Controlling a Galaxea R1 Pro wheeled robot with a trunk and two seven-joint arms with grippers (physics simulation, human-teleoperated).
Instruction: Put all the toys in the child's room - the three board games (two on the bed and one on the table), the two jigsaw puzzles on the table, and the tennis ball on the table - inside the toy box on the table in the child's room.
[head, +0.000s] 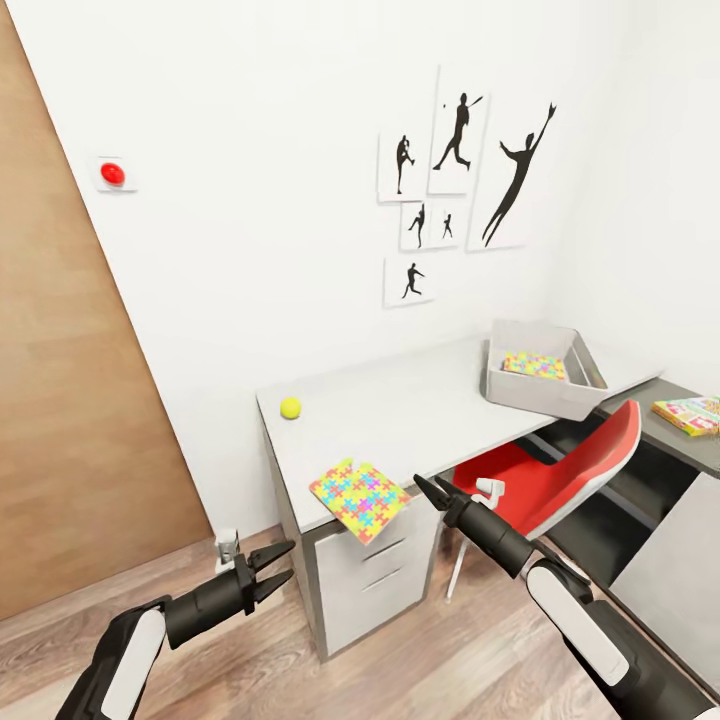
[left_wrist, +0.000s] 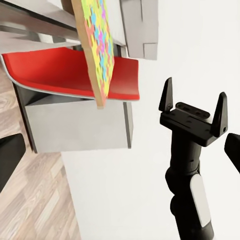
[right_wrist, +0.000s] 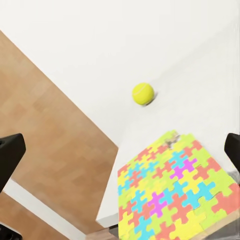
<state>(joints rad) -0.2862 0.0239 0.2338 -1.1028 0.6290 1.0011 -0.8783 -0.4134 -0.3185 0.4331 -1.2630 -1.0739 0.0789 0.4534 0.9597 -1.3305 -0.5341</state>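
- The puzzle (head: 533, 365) in the box (head: 540, 395) is partly hidden behind the box's near wall.
- The board game (head: 690, 414) at far right is cut off by the head view's edge; its lettering is too small to read.
- The red chair (head: 560, 480) is partly hidden by the right arm and tucked under the bench (head: 400, 420).
- In the right wrist view, the near puzzle (right_wrist: 175, 192) runs off the picture's edge, and the right fingers (right_wrist: 10, 155) show only as dark tips at the sides.
- In the left wrist view, the left fingers (left_wrist: 10, 157) are likewise cropped.
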